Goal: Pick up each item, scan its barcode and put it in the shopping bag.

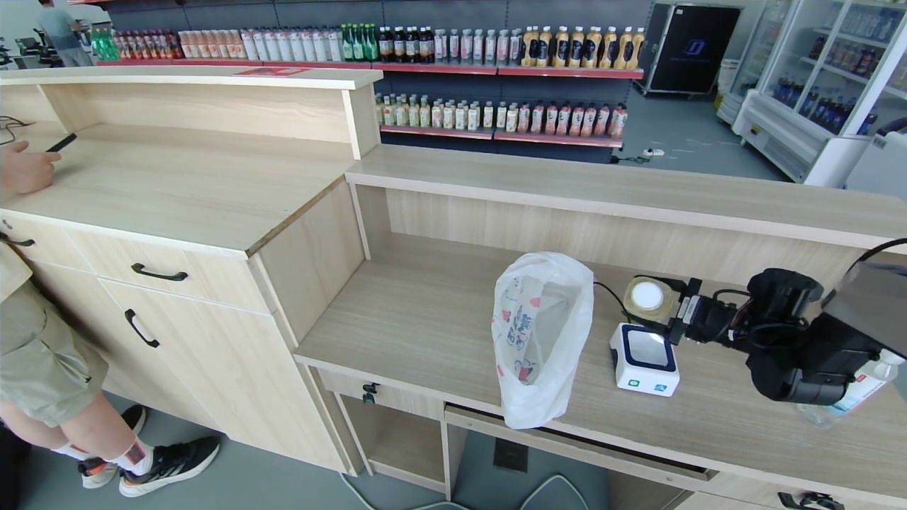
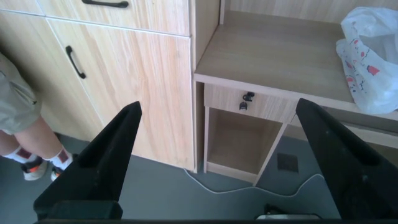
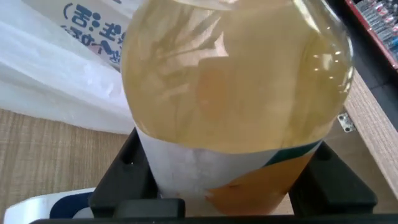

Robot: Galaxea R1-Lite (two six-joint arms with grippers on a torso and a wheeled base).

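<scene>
The right gripper (image 1: pixel 679 309) is closed around a bottle (image 1: pixel 648 297) of pale yellow drink with a white cap, its two black fingers (image 3: pixel 121 177) pressed on either side of the label. It holds the bottle above the desk (image 1: pixel 425 319), just behind the scanner (image 1: pixel 643 358). The scanner sits about midway between the desk's front and back edges, towards the right end. Just beside it, the white shopping bag (image 1: pixel 542 333) stands open-mouthed, its bottom sagging over the front edge. Under the right arm, near the desk's right end, lies what looks like a second bottle (image 1: pixel 861 386), mostly hidden. The left gripper (image 2: pixel 217 168) hangs spread wide and holding nothing, over the floor in front of the desk's left corner.
</scene>
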